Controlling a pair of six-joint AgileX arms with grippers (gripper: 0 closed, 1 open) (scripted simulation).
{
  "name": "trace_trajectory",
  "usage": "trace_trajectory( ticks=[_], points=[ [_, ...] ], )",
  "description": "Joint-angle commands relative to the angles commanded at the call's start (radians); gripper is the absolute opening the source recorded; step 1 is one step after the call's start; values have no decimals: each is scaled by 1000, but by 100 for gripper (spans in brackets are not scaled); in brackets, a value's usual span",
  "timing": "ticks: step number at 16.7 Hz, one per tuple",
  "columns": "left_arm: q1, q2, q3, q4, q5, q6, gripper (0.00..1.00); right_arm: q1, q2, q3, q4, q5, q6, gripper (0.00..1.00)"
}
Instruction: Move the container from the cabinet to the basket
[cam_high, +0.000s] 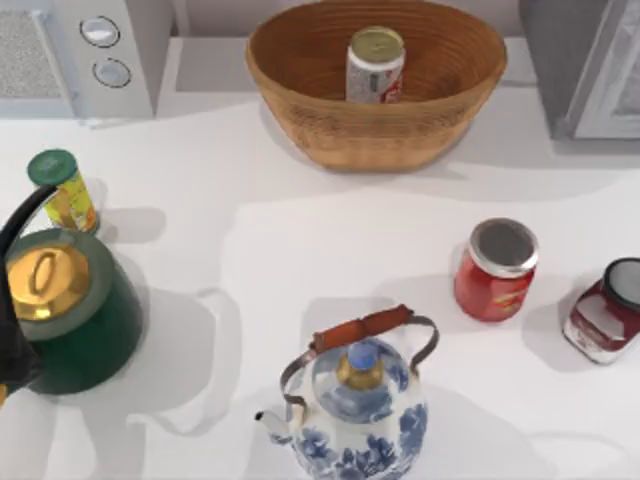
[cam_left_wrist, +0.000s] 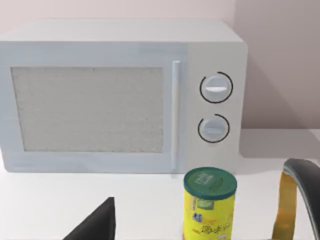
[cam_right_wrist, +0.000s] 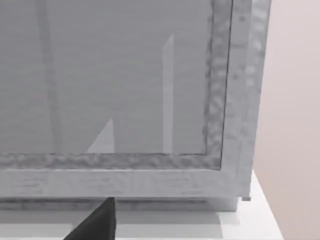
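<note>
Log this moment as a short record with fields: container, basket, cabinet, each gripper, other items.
container: not in view, still to be fetched from the cabinet
basket: wicker bowl at the table's far edge, middle
cabinet: grey unit at far right, nothing seen inside in the right wrist view
left gripper: near the yellow can, facing the microwave
right gripper: facing the cabinet front
other items: green kettle, blue-white teapot, red jar, second jar
task state: container not yet delivered

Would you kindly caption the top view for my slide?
Whitish-silver red-marked can stands upright inside the tan woven wicker basket at the white table's far edge.
</note>
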Motion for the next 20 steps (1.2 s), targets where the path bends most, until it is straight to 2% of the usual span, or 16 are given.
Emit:
trace_trajectory(
  ticks=[5,9,13,20],
  points=[
    [0,0,0,0,0,0,100,-1,-3,7,-14,2,0,100],
    [0,0,0,0,0,0,100,-18,-7,148,-159,-7,1,100],
    [0,0,0,0,0,0,100,-33,-28,409,-449,-25,2,100],
    [0,0,0,0,0,0,100,-36,-111,960,-1114,-40,2,100]
  ],
)
